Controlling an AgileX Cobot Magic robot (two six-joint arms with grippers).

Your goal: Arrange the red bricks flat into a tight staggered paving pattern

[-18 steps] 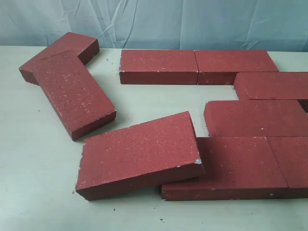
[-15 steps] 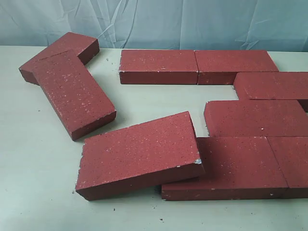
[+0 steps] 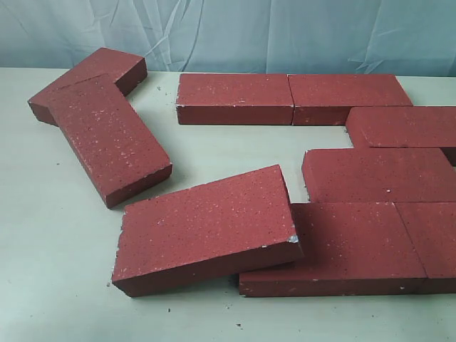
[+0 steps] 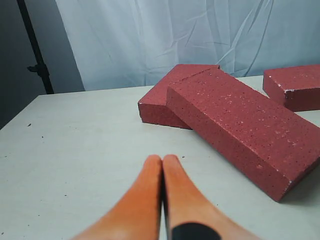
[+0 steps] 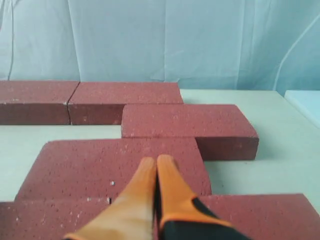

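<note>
Several red bricks lie on the pale table. At the right they form flat staggered rows: two end to end at the back, one behind-right, one in the middle, two in front. One loose brick leans tilted with its right end on the front row. Two more sit at the left, one resting across the other. Neither gripper shows in the exterior view. My left gripper is shut and empty over bare table near the left pair. My right gripper is shut and empty above the middle-row brick.
A pale blue cloth backdrop hangs behind the table. A dark stand pole rises beyond the table's edge in the left wrist view. Small grit specks dot the table near the front.
</note>
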